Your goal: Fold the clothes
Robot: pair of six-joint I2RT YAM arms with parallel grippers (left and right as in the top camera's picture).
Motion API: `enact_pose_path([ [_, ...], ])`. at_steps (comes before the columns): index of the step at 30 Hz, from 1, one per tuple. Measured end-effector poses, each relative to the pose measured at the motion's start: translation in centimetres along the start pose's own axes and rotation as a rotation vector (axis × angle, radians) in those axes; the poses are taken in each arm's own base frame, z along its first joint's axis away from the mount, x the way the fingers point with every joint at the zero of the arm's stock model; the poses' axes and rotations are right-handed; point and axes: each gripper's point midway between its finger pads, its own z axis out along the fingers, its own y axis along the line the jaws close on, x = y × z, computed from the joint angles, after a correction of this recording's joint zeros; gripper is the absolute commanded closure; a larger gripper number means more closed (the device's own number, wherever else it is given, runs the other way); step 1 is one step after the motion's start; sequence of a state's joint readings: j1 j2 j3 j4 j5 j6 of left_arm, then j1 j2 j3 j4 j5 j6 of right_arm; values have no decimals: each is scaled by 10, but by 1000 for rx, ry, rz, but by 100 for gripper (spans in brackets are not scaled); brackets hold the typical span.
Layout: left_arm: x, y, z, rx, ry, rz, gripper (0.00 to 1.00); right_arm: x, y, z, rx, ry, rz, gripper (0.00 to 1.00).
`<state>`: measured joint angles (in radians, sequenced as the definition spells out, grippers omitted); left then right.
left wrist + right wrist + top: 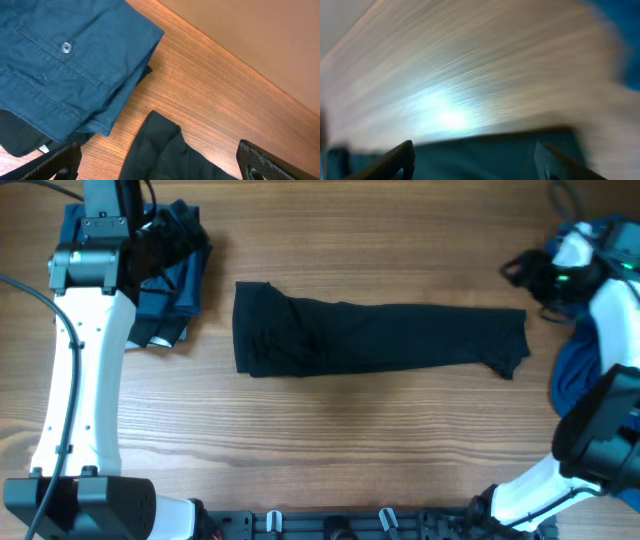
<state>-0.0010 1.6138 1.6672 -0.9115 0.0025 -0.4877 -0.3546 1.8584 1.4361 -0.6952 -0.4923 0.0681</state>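
Nearest us, the left arm (pixel 80 380) and right arm (pixel 600 430) rise from the front edge of the wooden surface (pixel 350 450), one on each side of the black shirt (pixel 380 340). That shirt lies in the middle of the surface, folded into a long flat strip running left to right. Neither arm touches it.

Just past the shirt's right end, a bunched blue garment (pixel 575 375) sits partly under the right arm. Beyond that same end, toward the far edge, hang the right fingers (pixel 400 160). They stand apart, and the blurred wrist view shows only a dark cloth edge low between them, gripped by neither.

Well to the left of the shirt and slightly farther back rests a stack of folded blue clothes (pixel 165 295), a button showing on the top piece. The left fingers (pixel 60 160) hover there, spread wide and holding nothing, above the right side of the stack.
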Motion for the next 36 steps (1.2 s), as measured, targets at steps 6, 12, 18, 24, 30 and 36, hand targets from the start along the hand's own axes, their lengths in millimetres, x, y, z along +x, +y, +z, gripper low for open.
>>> enact_pose_path([
  [6,0,0,0,4,3,-2,0,79,159,53,-193,189,-550,15],
  [12,0,0,0,4,3,-2,0,157,243,73,-210,273,-907,25],
  [18,0,0,0,4,3,-2,0,204,250,99,-144,359,-1129,29],
  [24,0,0,0,4,3,-2,0,237,253,112,-144,423,-1302,32],
  [30,0,0,0,4,3,-2,0,243,260,113,-158,416,-1357,38],
  [36,0,0,0,4,3,-2,0,248,259,110,-173,443,-1353,40],
])
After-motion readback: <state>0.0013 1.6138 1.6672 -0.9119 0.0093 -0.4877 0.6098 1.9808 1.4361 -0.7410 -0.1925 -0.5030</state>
